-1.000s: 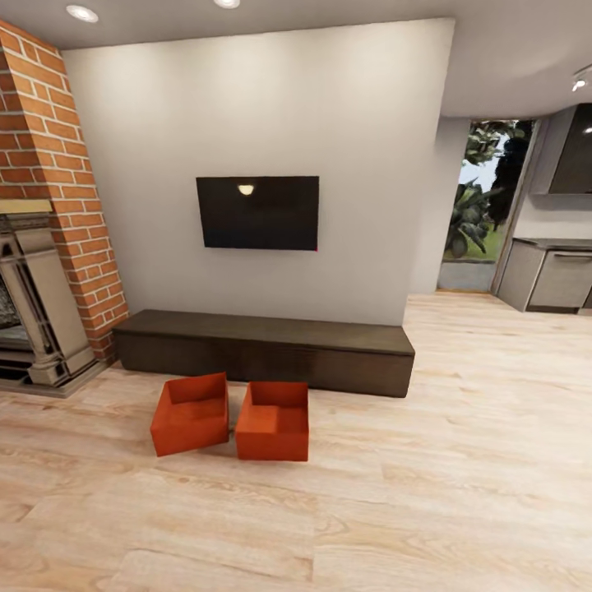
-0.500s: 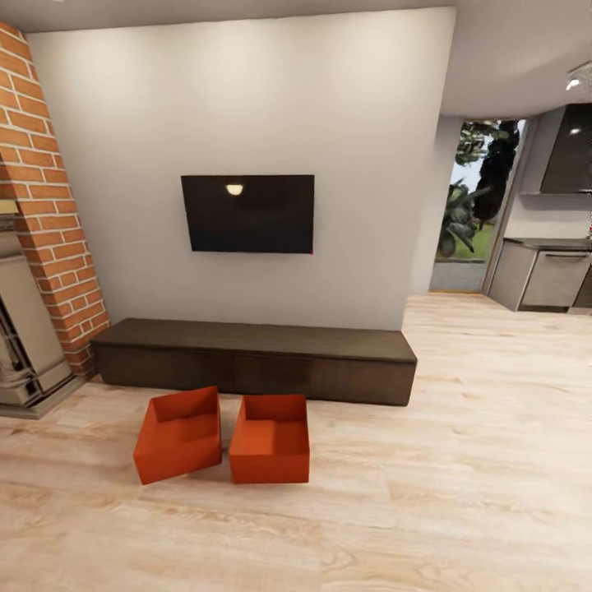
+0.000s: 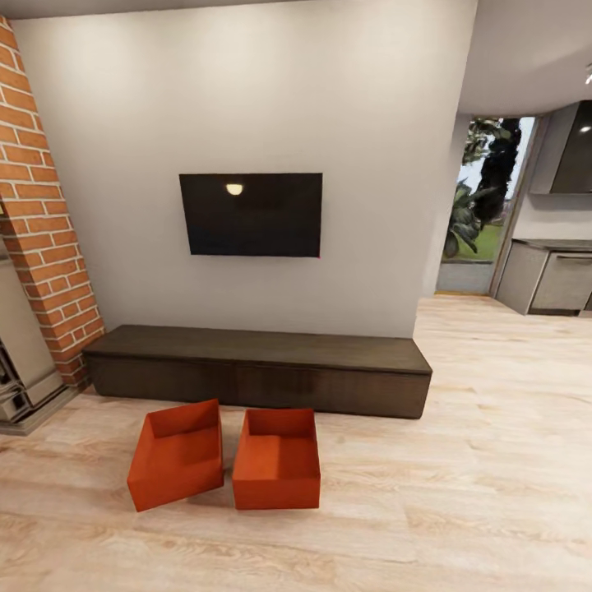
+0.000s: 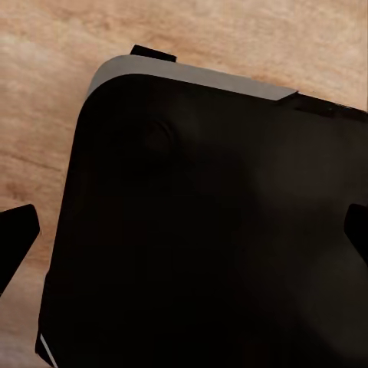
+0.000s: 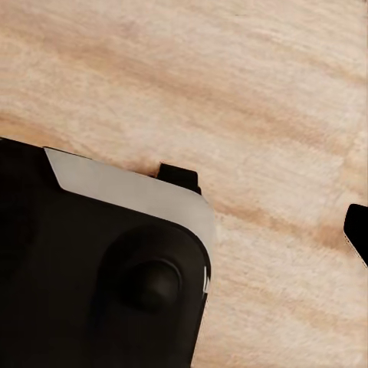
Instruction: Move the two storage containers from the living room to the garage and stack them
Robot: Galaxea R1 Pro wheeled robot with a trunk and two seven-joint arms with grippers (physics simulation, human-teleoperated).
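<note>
Two orange-red storage containers stand side by side on the light wood floor (image 3: 460, 460) of the living room, just in front of the low dark bench (image 3: 255, 370). The left container (image 3: 177, 464) is turned at an angle, and the right container (image 3: 277, 464) sits square to the bench. Both are open-topped and look empty. My left gripper (image 4: 184, 238) is open, its dark fingertips (image 4: 17, 236) wide apart over the robot's black base (image 4: 207, 230). My right gripper (image 5: 184, 238) hangs over the base and wood floor with one fingertip (image 5: 357, 230) far out at the frame edge. Both grippers hold nothing.
A black wall screen (image 3: 251, 214) hangs above the bench. The red-brick fireplace (image 3: 41, 222) stands at the left. To the right, the floor runs on to a glass door with plants (image 3: 481, 205) and grey kitchen cabinets (image 3: 551, 279).
The head view has moved closer to the bench and shifted, so the containers look larger and lower in frame. The containers themselves have not moved.
</note>
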